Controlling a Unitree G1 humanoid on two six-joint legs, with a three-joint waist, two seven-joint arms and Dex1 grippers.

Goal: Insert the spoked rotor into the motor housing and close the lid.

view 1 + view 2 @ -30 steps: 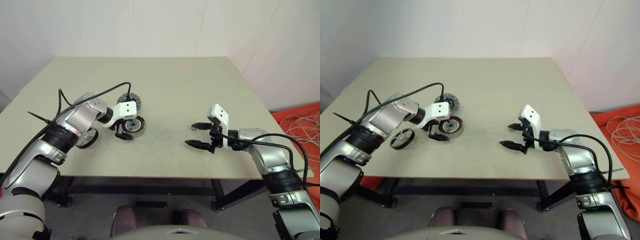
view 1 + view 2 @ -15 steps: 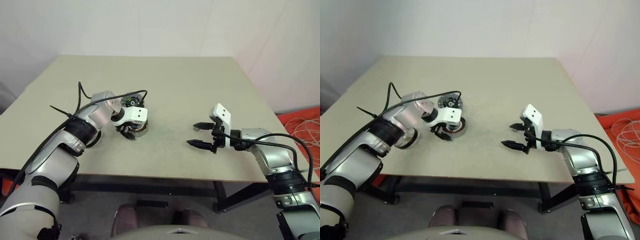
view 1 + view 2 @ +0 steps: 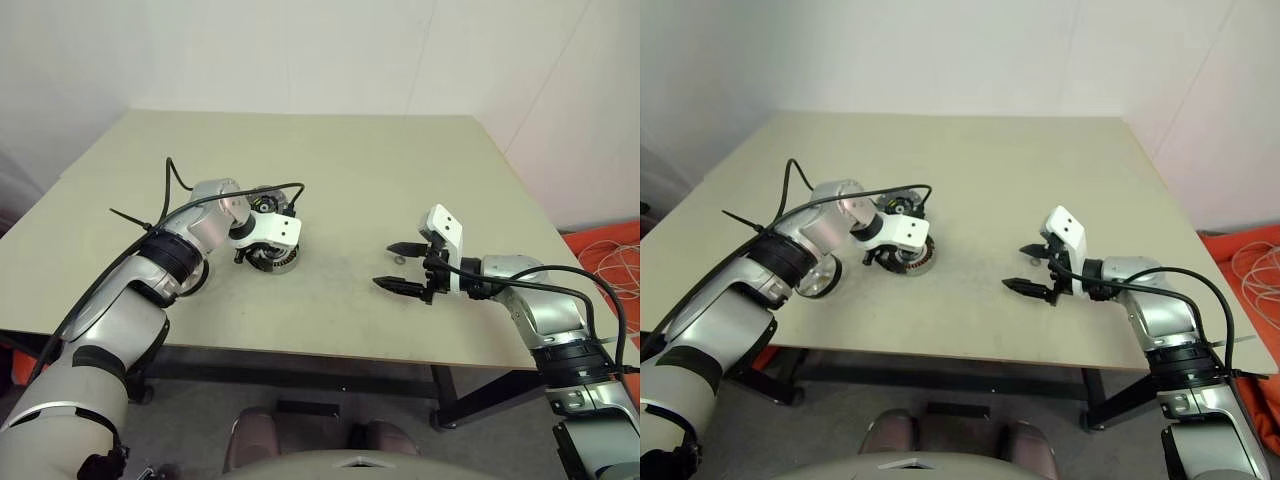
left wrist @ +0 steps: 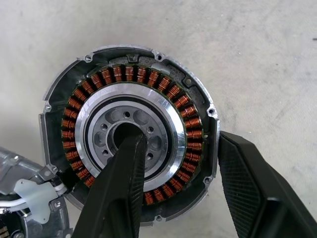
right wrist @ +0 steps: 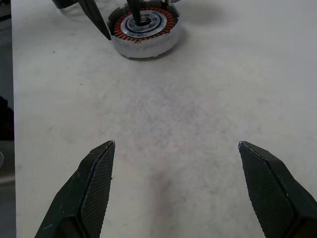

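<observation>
Short round metal motor housing [image 4: 130,133] with copper windings: left on surface [image 3: 400,180] | left fingers [image 4: 124,193] straddle its wall, half-closed, one in hub | right fingers [image 5: 96,191] wide apart, empty | you'll find it heavy, rigid, slick; grip rim, spare windings

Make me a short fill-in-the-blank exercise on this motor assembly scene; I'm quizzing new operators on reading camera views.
1. One finger of the left gripper reaches into the central hole of the motor ____.
2. The windings around the motor housing hub are ____ coloured.
3. The right gripper hovers over the table with its fingers wide ____.

Missing words: housing; copper; open
</observation>
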